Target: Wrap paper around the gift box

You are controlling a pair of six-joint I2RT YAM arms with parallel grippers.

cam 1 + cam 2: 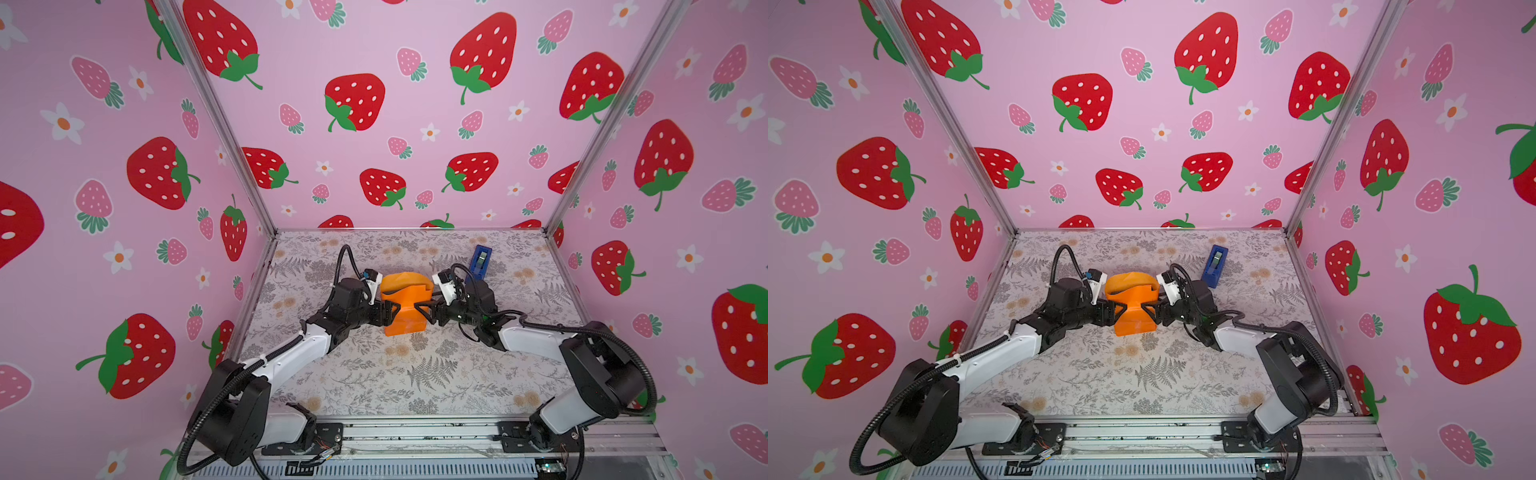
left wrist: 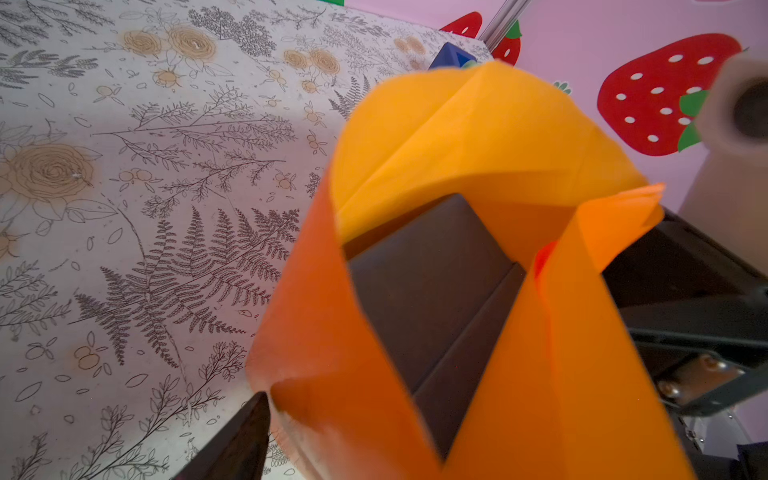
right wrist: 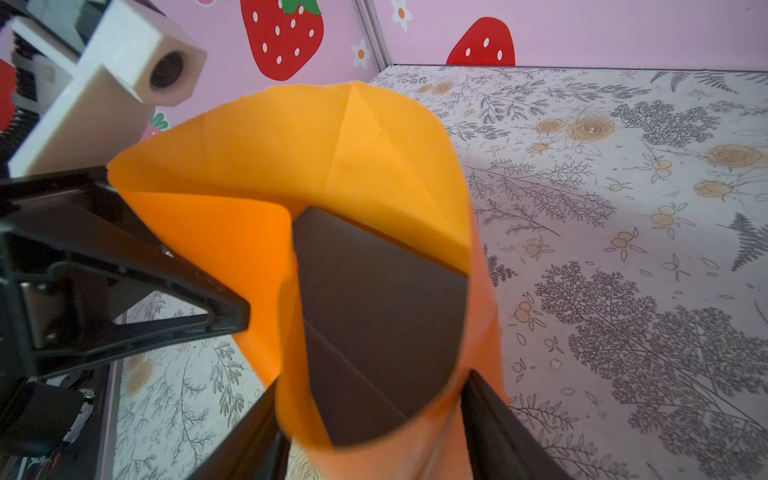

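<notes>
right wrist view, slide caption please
Plain bright-orange paper sheet curled around the dark matte cardboard gift box on floral table covering

— What's the counter (image 1: 415, 374) like?
— Grey-and-tan floral print all over.
— And on it?
— The orange paper (image 1: 405, 320) at mid-frame; a blue tape dispenser (image 1: 480, 259) up and right of it, apart.

The left arm (image 1: 291, 353) and right arm (image 1: 536, 338) are showing white shells between bulky black joints; ribbed black cables (image 1: 188, 436) are running along each (white ties are cinching them here and there); white camera housings (image 3: 137, 54) are capping the wrists; black, triangular, open-frame fingers (image 3: 166, 291) are tipping the arms; silver screws (image 2: 671, 388) are glinting.
</notes>
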